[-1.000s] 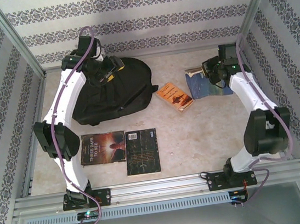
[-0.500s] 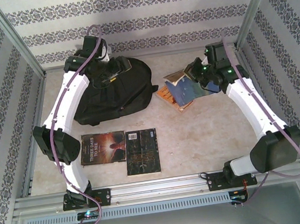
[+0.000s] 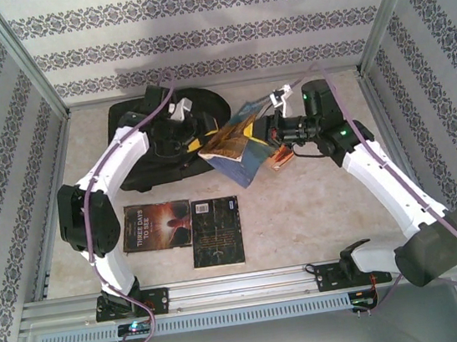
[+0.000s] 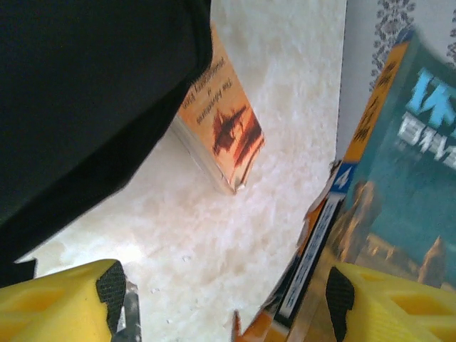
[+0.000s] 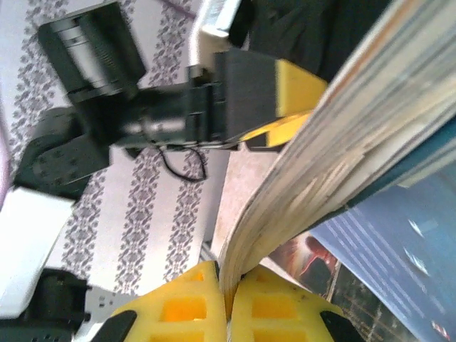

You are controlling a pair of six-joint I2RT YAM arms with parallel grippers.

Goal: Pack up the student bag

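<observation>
Right gripper point(image 5: 229, 296) first: its yellow fingers point(image 5: 187, 308) are pressed together on the page edge of the blue book point(image 3: 243, 162), a firm pinch with the pages fanning out above the tips. We see the book up off the table point(image 3: 317, 201), tilted and hanging partly open, its blue cover facing down and toward us in the top view. It hangs right at the bag's right edge, between the two arms.

Over to the left gripper point(image 4: 221, 303): fingers point(image 4: 68, 306) spread wide, nothing between them but bare table and a corner of the blue book. The blue book's spine stands just beside its right-hand finger; it may be touching, but the wrist view is too blurred at that edge for us to call it.

The bag point(image 3: 153, 171) lies at the far left of the table, black and slumped, with the left arm reaching across it. In the left wrist view its dark fabric hangs over one end of the orange book point(image 4: 222, 132), which lies flat on the table just beside the bag.

Nearer the arm bases we have two more books lying flat and side by side: the Three Days to See cover point(image 3: 156, 225) and a dark book point(image 3: 216, 231) touching its right edge.
</observation>
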